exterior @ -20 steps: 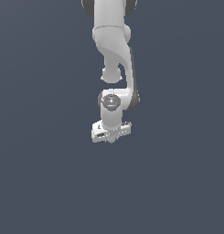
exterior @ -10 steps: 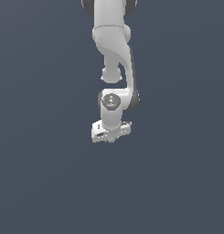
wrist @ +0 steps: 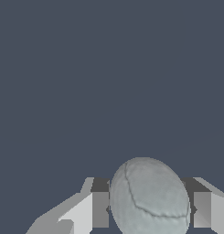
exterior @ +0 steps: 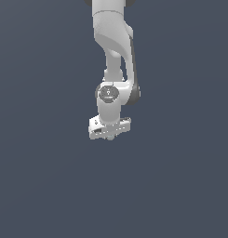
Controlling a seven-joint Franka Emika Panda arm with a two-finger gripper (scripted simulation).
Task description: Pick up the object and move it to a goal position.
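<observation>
The object (wrist: pixel 149 194), a pale grey-blue ball with faint seam lines, fills the gap between my two fingers in the wrist view. One finger pad (wrist: pixel 100 209) stands against one side of it and the other pad (wrist: pixel 201 209) against the opposite side. My gripper (wrist: pixel 151 215) is shut on the ball. In the exterior view the white arm hangs straight down from the top, and the gripper (exterior: pixel 110 135) at its end points downward over the plain dark surface. There a small part of the ball shows just below the hand.
A uniform dark blue-grey surface (exterior: pixel 180 186) lies all around the arm in both views. No other objects, containers or edges show.
The arm has clearly moved; the hand sits higher and a little further left in the exterior view. A small red mark seen on the wrist joint one second ago no longer shows.
</observation>
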